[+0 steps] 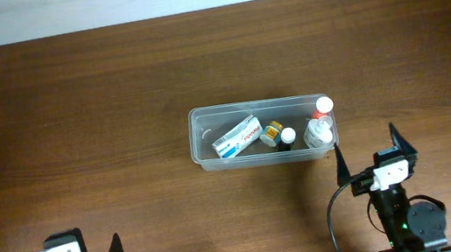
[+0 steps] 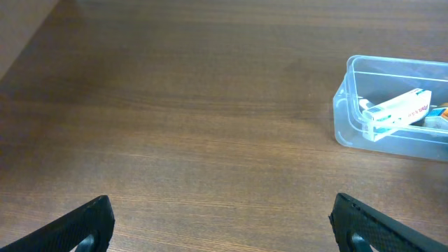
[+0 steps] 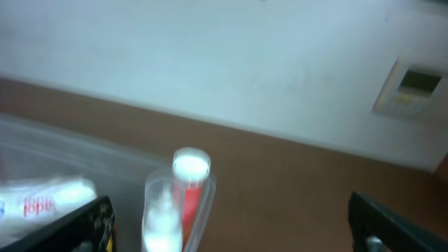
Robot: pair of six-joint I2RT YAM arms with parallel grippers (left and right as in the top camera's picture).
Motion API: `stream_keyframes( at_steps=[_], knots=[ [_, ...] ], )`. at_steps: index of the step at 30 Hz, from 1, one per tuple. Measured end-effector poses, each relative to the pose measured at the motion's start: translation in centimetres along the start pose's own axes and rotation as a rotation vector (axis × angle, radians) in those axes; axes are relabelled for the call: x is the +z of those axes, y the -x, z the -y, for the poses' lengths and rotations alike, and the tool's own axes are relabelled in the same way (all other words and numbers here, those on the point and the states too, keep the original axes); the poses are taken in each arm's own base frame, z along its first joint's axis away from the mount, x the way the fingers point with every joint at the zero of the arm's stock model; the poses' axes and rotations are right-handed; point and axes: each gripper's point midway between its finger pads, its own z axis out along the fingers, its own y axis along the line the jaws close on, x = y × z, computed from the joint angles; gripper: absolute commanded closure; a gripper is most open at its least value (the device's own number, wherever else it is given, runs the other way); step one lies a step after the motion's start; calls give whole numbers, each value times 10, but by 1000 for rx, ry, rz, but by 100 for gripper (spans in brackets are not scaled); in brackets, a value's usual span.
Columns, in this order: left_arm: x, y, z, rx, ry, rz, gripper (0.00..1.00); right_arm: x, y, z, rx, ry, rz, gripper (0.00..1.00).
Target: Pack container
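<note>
The wooden table [image 1: 74, 121] carries the container [image 1: 196, 139] right of centre, well ahead of both arms, and in the overhead view no loose item shows outside it, so the packing looks finished or very nearly so. The left gripper [image 2: 220, 213] is raised at the near left edge, far from the tub, its fingers spread wide with nothing between them. The right gripper [image 1: 367, 148] hangs just in front of the tub's right end, likewise wide open and empty. Inside the tub, a white box [image 1: 238, 137] lies tilted in the left half. A clear bottle [image 1: 318, 136] and a red bottle with a white cap [image 1: 322, 108] stand at the right end, with two small bottles [image 1: 272, 131] between them and the box. No lid is visible, so whether anything is left to close cannot be told.
</note>
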Motion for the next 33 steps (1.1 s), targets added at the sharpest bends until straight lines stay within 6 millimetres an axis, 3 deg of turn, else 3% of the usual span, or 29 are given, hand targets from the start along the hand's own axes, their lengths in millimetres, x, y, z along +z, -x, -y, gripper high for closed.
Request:
stream_keyframes(
  at_steps=[2,33],
  knots=[
    [0,0,0,0,0,0,1,1,-18,-3,3,10,-58,2],
    [0,0,0,0,0,0,1,1,-18,-3,3,11,-59,2]
  ],
)
